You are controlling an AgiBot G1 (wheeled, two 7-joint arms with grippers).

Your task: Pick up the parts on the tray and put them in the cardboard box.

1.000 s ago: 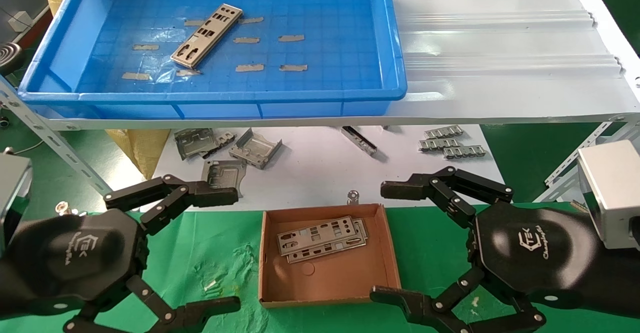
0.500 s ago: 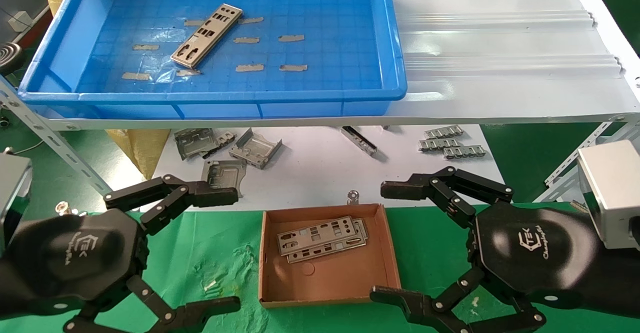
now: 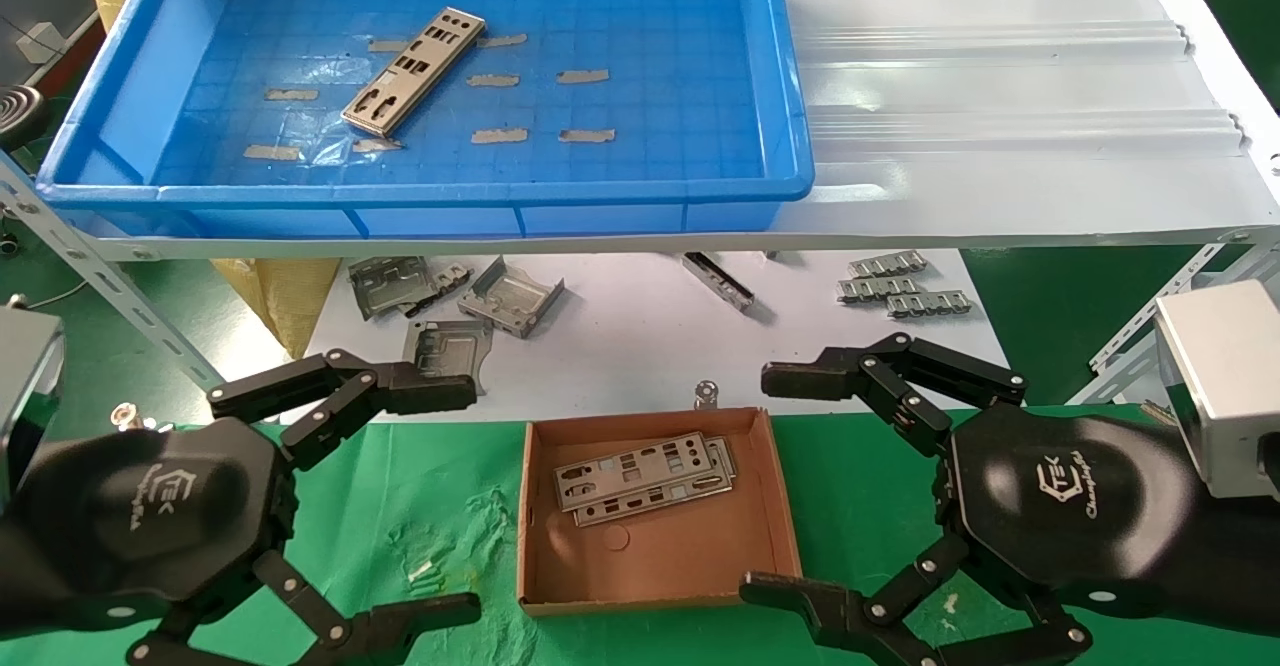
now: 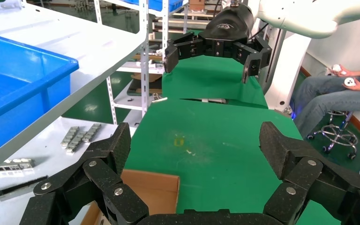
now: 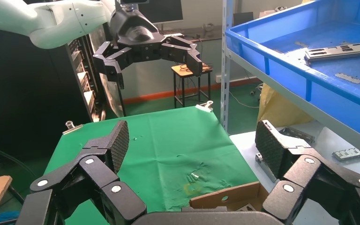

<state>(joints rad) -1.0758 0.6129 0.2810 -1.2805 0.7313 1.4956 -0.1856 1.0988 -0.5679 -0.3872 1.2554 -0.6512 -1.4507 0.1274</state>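
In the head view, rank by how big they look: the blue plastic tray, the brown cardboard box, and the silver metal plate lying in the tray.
1. Bright-blue plastic tray, by far the largest.
2. Shallow brown cardboard box.
3. Silver-grey punched metal plate in the tray, the smallest, though it lies farther from the camera than the box.

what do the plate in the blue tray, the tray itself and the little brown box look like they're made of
Plate: likely thin sheet metal, dull silver-grey, with punched holes and a faint sheen.
Tray: apparently moulded plastic, glossy bright blue, with a grid floor and rounded rim.
Box: cardboard, matte brown, with low folded walls and raw edges.
Both grippers, left and right, hang open beside the box.
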